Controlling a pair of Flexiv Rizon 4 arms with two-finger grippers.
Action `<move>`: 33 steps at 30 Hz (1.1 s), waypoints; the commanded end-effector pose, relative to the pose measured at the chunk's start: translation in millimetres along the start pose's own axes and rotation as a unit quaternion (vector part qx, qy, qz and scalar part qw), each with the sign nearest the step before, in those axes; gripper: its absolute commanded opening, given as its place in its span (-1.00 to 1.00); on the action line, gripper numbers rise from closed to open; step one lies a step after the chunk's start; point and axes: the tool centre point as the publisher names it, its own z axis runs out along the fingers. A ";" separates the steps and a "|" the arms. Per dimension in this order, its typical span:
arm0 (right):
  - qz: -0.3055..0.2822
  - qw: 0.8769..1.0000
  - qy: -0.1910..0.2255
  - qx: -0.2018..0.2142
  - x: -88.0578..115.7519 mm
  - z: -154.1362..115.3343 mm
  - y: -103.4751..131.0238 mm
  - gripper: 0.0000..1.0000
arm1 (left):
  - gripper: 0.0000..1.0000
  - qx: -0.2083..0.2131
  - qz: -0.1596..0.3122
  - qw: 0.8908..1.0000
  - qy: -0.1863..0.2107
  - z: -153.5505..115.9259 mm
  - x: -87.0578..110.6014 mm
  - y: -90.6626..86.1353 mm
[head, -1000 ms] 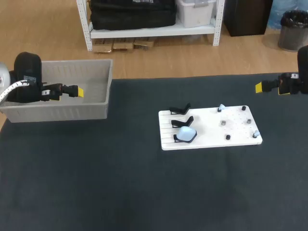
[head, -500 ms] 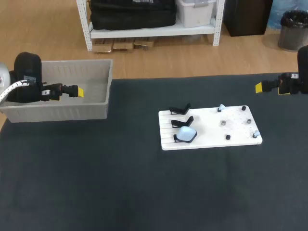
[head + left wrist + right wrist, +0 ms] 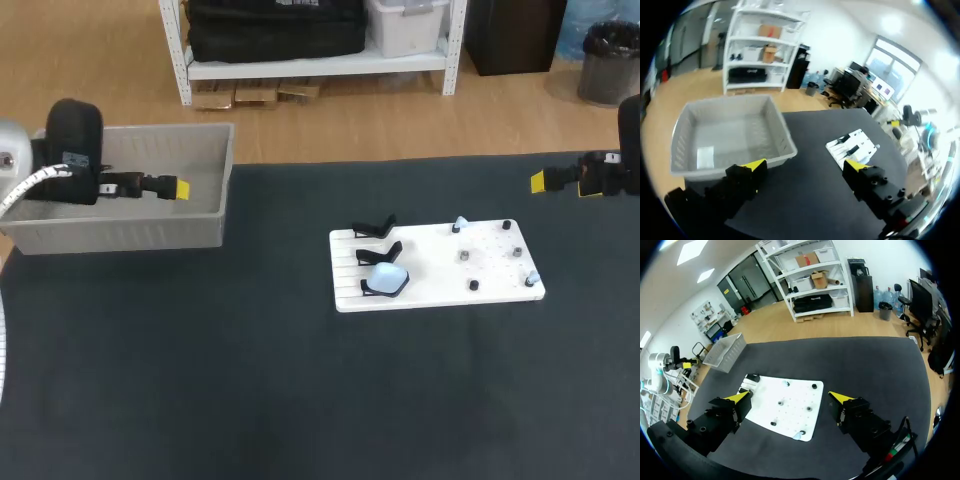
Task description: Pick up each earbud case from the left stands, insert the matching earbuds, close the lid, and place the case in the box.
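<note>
Black tabletop (image 3: pixel 250 380) is bearing a pale-blue rounded earbud case (image 3: pixel 385 279) mid-frame; left gripper (image 3: pixel 180 188) and right gripper (image 3: pixel 537 181) are hovering wide, empty; case pickup is likely pending.

The left arm (image 3: pixel 60 160) covered the box's (image 3: pixel 190 225) left end and, like the right arm (image 3: pixel 605 175), was cut off at the head view's side. Near the white board's (image 3: pixel 440 262) back and right edges, 2 pale blue specks (image 3: pixel 460 222) were too small to identify. Whether the case (image 3: pixel 386 279) was open or closed could not be told. In the left wrist view, a pale patch (image 3: pixel 705 156) on the box's floor was too blurred to identify.
</note>
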 end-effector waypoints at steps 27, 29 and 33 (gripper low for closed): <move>0.000 1.000 0.000 0.000 0.1 -0.3 -0.2 1.00 | 1.00 0.154 0.298 0.942 0.006 39.1 -7.2 -77.8; 0.000 1.000 0.000 0.000 0.1 -0.3 -0.2 1.00 | 1.00 0.162 0.309 0.937 0.008 44.9 -5.4 -82.8; 0.000 1.000 0.000 0.000 0.1 -0.3 -0.2 1.00 | 1.00 0.177 0.334 0.926 0.012 57.2 -1.0 -92.8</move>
